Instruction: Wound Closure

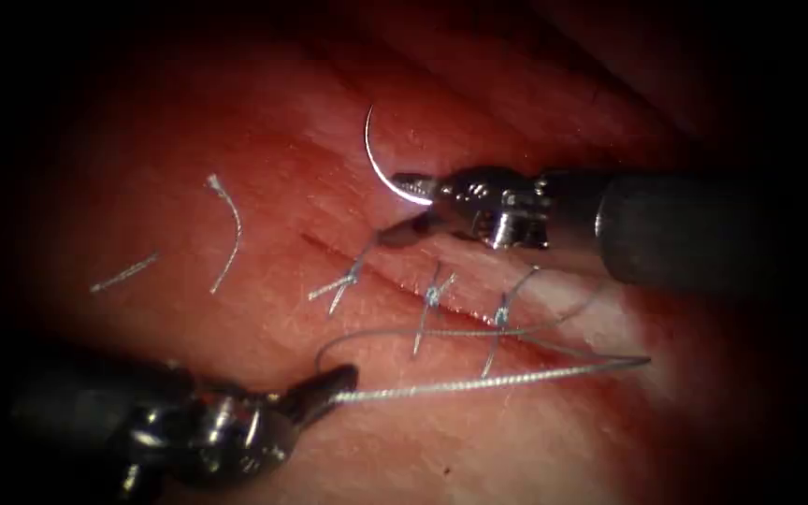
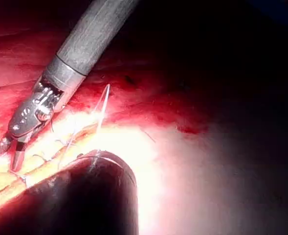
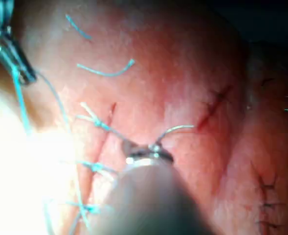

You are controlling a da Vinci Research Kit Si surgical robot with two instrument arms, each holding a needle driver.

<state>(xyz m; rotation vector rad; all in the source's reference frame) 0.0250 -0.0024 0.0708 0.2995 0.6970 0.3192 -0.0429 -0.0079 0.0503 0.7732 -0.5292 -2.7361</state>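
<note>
Needle (image 1: 378, 164) sits clear of the tissue (image 1: 264, 122), its lower end loose between the right hand's open jaws (above the cut (image 1: 395, 271)). Left hand (image 1: 337, 383) grips the thread (image 1: 479, 382).

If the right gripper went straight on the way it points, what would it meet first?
The right gripper, open around the needle near its tail end, points left. Only bare tissue lies ahead; the cut thread end sits lower, though depth is unclear.

Silver curved needle (image 1: 378, 159) in the steel-grey right tool (image 1: 411, 187); pale blue-grey thread (image 1: 479, 379); red-pink tissue (image 1: 264, 140).
</note>
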